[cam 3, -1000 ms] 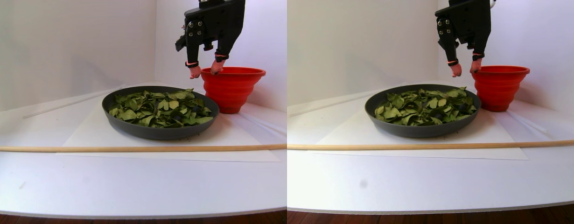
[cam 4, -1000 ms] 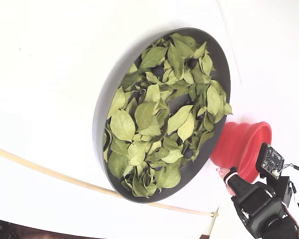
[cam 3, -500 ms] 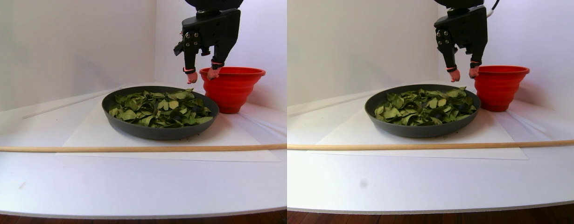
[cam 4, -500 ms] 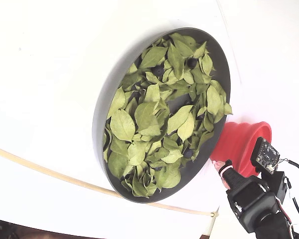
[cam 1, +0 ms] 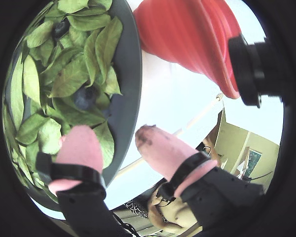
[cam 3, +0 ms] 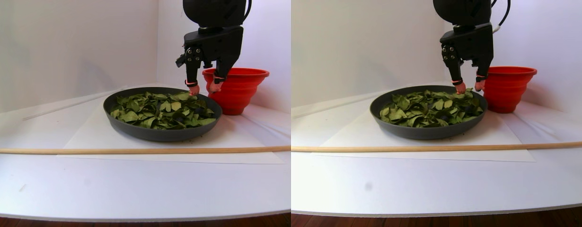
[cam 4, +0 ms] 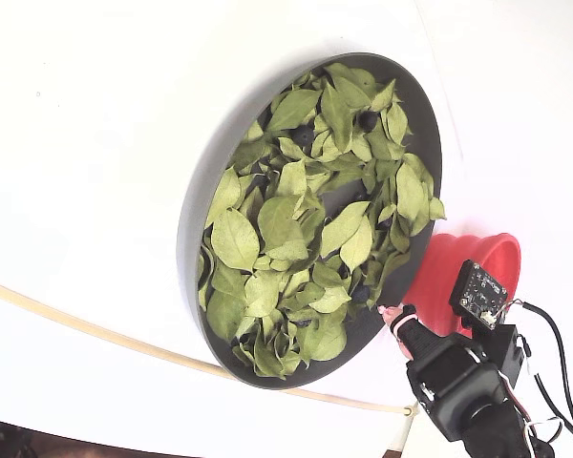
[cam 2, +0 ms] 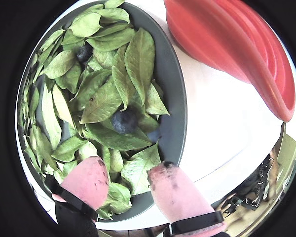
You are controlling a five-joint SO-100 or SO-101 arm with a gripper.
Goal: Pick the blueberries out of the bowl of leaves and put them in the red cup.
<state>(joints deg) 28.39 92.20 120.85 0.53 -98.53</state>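
Claw spread apart, nothing between its two pink fingertips. Hung just above the bowl at the rim nearest the red cup; one fingertip over the leaves, the other over the rim itself. Could not be told from any view whether the tips touched leaf or rim. Seen the same way in a wrist view: claw parted, empty, straddling the dark grey rim.

Blueberries still in the bowl: one bare among the leaves just ahead of the fingertips, another farther in, half under a leaf. Same near berry visible in a wrist view. Others mostly buried; only dark specks visible from the fixed view.

Bowl placed on a white sheet toward the back of the white worktop, red cup just beside it toward the back right corner in the stereo pair. Cup's inside partly hidden in every view. Cup partly covered by the arm in the fixed view. Thin wooden rod laid across the worktop in front of the bowl, cut off at both edges.
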